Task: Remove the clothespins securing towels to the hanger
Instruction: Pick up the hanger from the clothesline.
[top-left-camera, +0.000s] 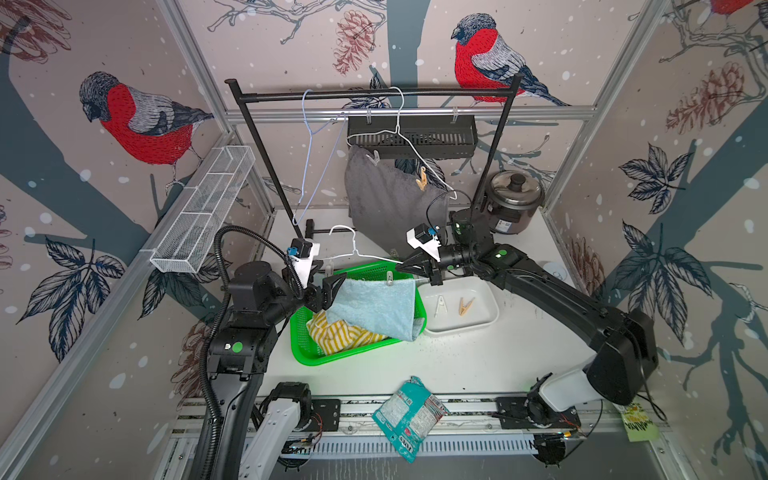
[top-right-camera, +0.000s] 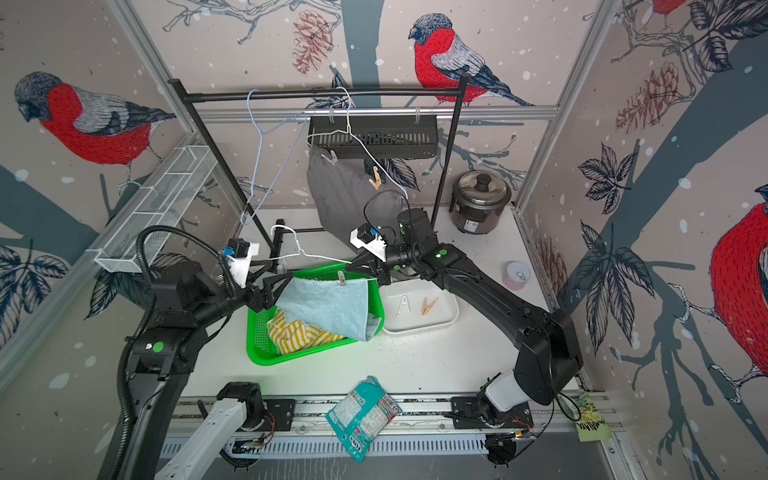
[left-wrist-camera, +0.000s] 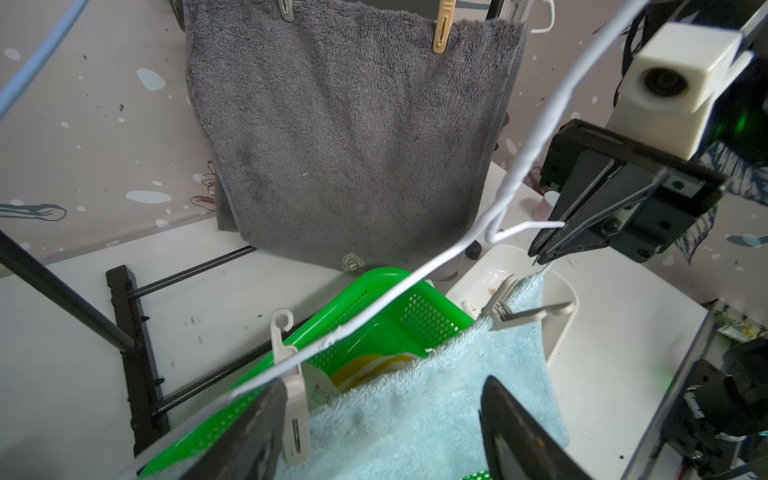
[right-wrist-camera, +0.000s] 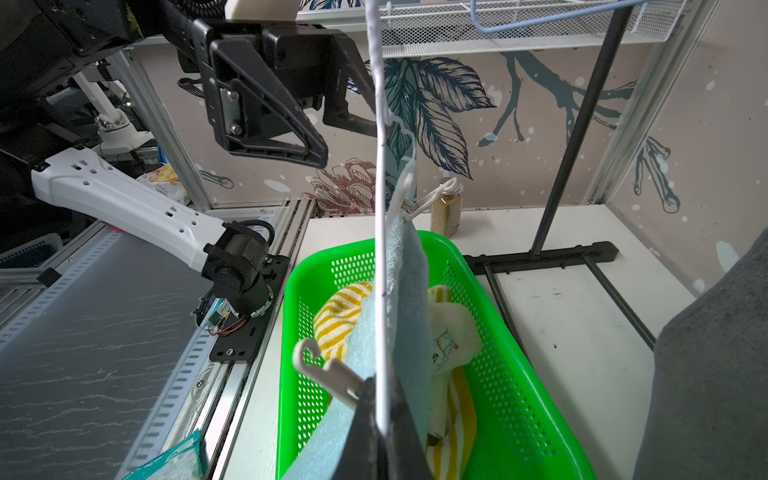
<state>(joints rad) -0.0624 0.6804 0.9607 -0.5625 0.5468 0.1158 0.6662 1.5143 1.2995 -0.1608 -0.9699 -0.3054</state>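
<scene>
A: Where do we mount the two top views?
B: We set them side by side, high above the front edge of the table, looking steeply down toward the back wall. Both top views cover nearly the same whole scene, as far back as the rice cooker.
A: And the wrist views?
B: We mount them close in. The left wrist view faces the right gripper; the right wrist view faces the left gripper. Both share the green basket, the light blue towel and the hanger.
</scene>
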